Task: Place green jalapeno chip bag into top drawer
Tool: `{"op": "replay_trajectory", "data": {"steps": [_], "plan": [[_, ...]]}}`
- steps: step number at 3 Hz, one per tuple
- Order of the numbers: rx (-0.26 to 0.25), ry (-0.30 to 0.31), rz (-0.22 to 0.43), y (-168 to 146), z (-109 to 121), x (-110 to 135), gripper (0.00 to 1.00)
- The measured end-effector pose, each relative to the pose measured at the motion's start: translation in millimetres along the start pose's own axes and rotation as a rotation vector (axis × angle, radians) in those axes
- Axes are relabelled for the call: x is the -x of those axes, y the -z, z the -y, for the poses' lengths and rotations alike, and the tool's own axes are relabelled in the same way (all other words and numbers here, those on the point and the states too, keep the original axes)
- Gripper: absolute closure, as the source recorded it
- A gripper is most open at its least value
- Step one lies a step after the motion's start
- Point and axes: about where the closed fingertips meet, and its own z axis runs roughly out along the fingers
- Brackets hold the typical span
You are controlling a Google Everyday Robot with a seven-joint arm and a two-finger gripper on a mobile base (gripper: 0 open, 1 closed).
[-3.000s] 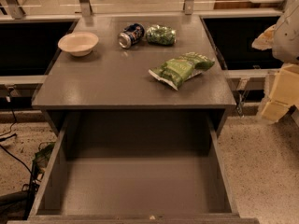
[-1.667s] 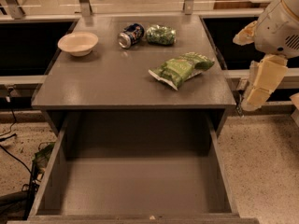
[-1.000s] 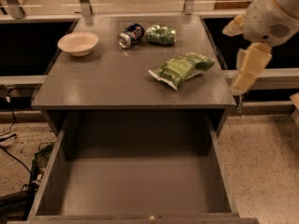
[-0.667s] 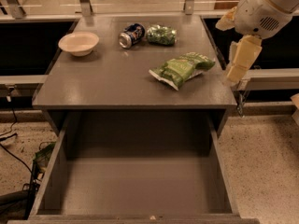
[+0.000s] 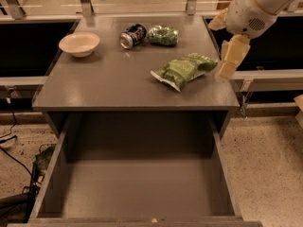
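The green jalapeno chip bag (image 5: 183, 70) lies flat on the right half of the grey cabinet top (image 5: 104, 86), light green with white ends. The top drawer (image 5: 142, 188) stands pulled open below it, wide, grey and with a bare bottom. My gripper (image 5: 228, 62) hangs from the white arm at the cabinet's right edge, just right of the bag's right end and well above the surface. It holds nothing.
A white bowl (image 5: 79, 43) sits at the back left. A blue soda can (image 5: 132, 36) lies on its side at the back, next to a small dark-green shiny bag (image 5: 163, 35). Cables (image 5: 14, 150) lie on the floor at left.
My arm has swung in from the right side of the view and moved left, so the gripper now sits right beside the chip bag. The objects on the cabinet have not moved.
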Motion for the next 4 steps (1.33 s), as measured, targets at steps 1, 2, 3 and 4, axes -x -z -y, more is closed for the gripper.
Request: {"op": "replay_trajectory", "data": {"steps": [1,2,3,4], "plan": [[0.006,0.01,0.013,-14,6,-4,0.0],[0.043,0.004,0.016,-41,20,-13,0.0],[0.098,0.016,0.01,-69,24,-17,0.0],[0.096,0.014,0.018,-70,26,-17,0.0]]}}
